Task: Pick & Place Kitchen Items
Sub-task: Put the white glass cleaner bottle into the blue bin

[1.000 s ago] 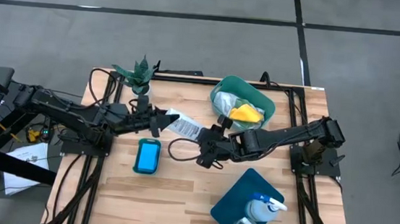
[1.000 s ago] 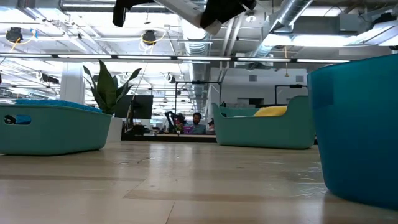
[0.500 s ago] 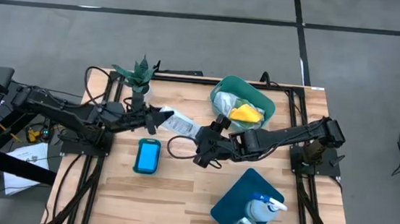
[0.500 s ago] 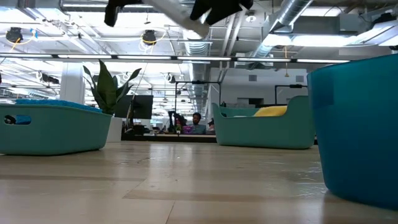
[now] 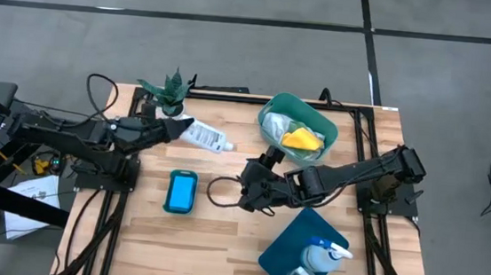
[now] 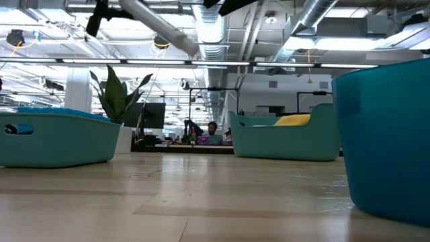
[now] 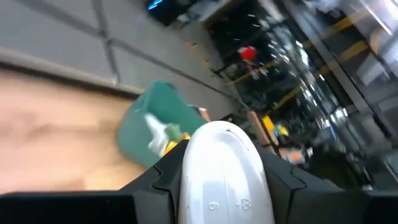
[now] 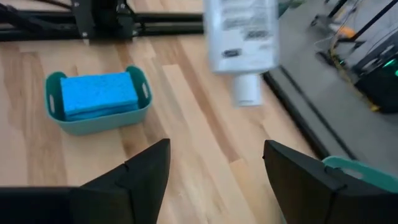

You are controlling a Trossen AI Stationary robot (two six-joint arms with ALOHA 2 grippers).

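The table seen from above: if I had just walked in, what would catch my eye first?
Probably the white bottle, held off the table by the left gripper near the small potted plant at the back-left corner. Next, the right gripper at mid-table, its fingers spread and empty. Then the teal tub at the back with a yellow cloth in it.

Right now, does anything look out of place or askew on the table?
Only the white bottle: it hangs sideways above the table, clamped at its base by the left gripper. The right gripper is open and empty. No spills or damage visible.
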